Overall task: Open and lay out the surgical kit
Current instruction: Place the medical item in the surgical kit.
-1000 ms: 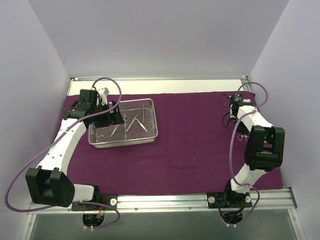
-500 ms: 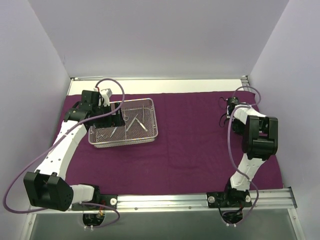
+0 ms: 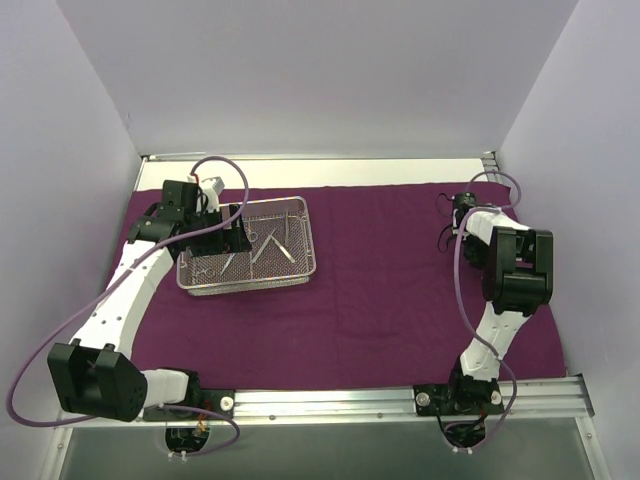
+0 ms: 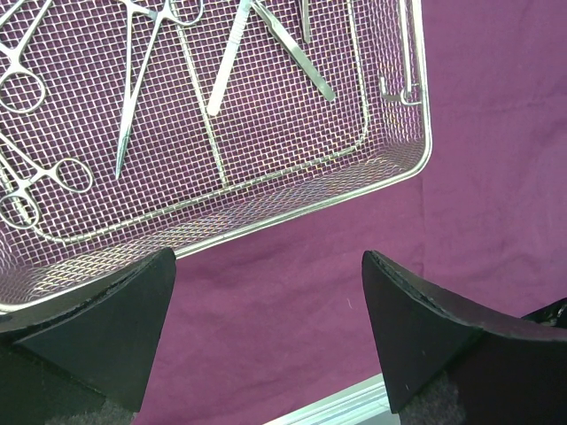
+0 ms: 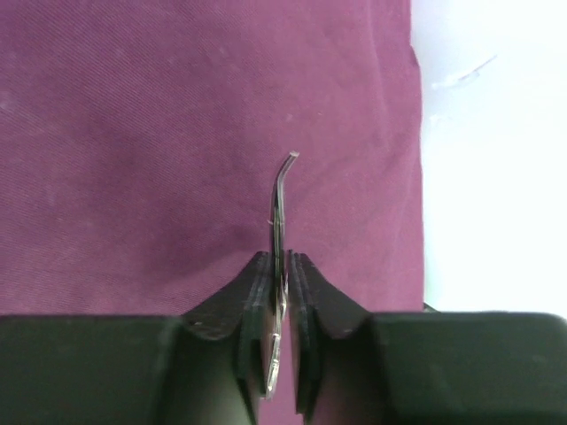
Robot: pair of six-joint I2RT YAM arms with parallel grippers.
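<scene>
The bench [image 3: 320, 168] carries the cloth wrap [image 3: 390, 290], which is already opened and spread flat over most of the working area. The wire-mesh tray [image 3: 250, 284] stands on the wrap's far-left part. The unwrapping step therefore appears complete, and the step in hand is judged to be laying the instruments out on the cloth. The left tool [image 4: 266, 261] is at the tray's edge with its jaws apart and nothing between them. In the wrist view its fingers frame the bare cloth just beside the tray rim, and contact with the tray cannot be determined. The right tool [image 5: 282, 261] is at the far-right part of the wrap, well apart from the tray. Its jaws are clamped on a thin silver curved-tip instrument [image 5: 282, 199], whose tip lies over the cloth near the far hem, with bare bench just beyond. Several scissor-handled forceps [image 4: 131, 97] and tweezers [image 4: 229, 62] remain in the tray. The next move likely calls for lowering the held instrument until it lies on the cloth, inside the hem, and then parting the jaws. Next, the left tool should be brought over one of the tray's instruments.
</scene>
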